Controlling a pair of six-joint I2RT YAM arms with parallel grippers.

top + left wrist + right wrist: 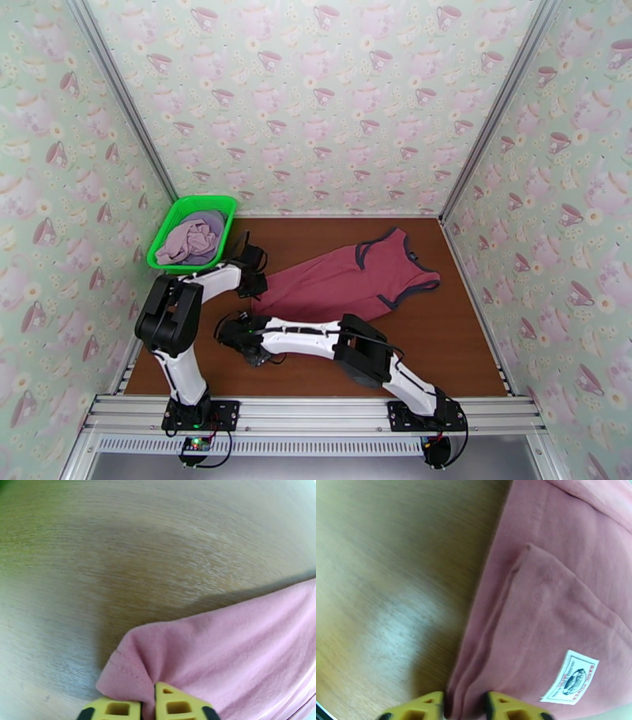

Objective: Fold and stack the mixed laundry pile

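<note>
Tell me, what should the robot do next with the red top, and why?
Probably lift both corners together and carry them toward the straps. The tank top lies spread out on the table, and each arm's jaws are pinched on its bottom hem, so it looks ready to fold in half.

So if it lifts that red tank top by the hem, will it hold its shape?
Probably not: the tank top bunches into folds where the left fingers pinch it, so it looks floppy. It lies thin and flat on the table, so likely light. The matte fabric between the right fingers should hardly slip.
</note>
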